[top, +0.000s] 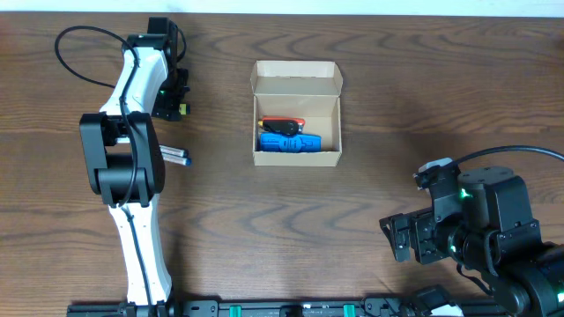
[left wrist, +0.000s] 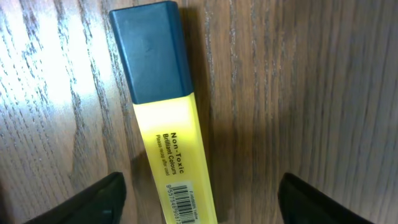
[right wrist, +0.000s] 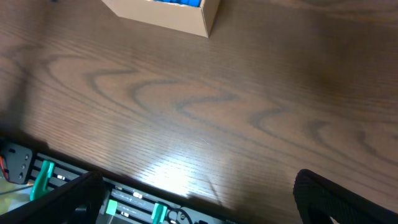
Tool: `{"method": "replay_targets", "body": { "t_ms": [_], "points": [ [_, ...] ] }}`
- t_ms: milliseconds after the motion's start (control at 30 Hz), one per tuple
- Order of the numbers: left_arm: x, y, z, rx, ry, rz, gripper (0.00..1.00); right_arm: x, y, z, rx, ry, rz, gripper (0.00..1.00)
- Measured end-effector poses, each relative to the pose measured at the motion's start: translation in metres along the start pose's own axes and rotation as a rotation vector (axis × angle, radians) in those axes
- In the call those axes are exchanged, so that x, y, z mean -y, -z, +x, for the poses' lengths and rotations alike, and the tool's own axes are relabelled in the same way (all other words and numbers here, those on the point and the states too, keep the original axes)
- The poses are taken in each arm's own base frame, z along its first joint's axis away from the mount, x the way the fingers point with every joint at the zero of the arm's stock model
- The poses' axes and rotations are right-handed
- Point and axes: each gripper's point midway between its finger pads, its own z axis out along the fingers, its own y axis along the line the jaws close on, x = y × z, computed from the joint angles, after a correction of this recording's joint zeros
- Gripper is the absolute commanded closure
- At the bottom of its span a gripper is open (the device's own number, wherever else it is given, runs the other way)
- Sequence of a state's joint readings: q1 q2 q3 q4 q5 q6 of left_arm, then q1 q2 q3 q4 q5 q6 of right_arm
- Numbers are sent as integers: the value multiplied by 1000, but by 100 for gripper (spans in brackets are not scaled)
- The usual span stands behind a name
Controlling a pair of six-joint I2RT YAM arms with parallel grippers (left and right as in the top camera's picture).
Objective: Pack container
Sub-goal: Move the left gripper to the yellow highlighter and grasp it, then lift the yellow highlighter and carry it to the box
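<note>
The tan cardboard container (top: 296,114) stands open at the table's middle with its flap lid up at the back. A blue item and a red-and-black pen lie inside it. One corner of it shows in the right wrist view (right wrist: 186,15). My left gripper (top: 179,97) is at the far left, open, its fingers on either side of a yellow highlighter (left wrist: 171,137) with a dark blue cap that lies flat on the wood. My left gripper's jaws (left wrist: 202,199) do not touch it. My right gripper (top: 404,238) is open and empty at the front right.
A pen with a blue end (top: 176,157) lies on the table beside the left arm's wrist. The table's front edge with a black rail and green clips (right wrist: 43,180) runs below the right gripper.
</note>
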State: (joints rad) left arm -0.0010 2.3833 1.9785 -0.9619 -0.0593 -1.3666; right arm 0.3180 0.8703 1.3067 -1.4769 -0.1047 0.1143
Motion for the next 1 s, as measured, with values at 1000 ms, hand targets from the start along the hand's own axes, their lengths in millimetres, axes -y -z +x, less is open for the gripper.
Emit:
{"method": "replay_targets", "body": {
  "t_ms": [1000],
  "points": [
    [-3,-5,0,2,-25,-12,50,0,0,0,0,0,0,1]
  ]
}}
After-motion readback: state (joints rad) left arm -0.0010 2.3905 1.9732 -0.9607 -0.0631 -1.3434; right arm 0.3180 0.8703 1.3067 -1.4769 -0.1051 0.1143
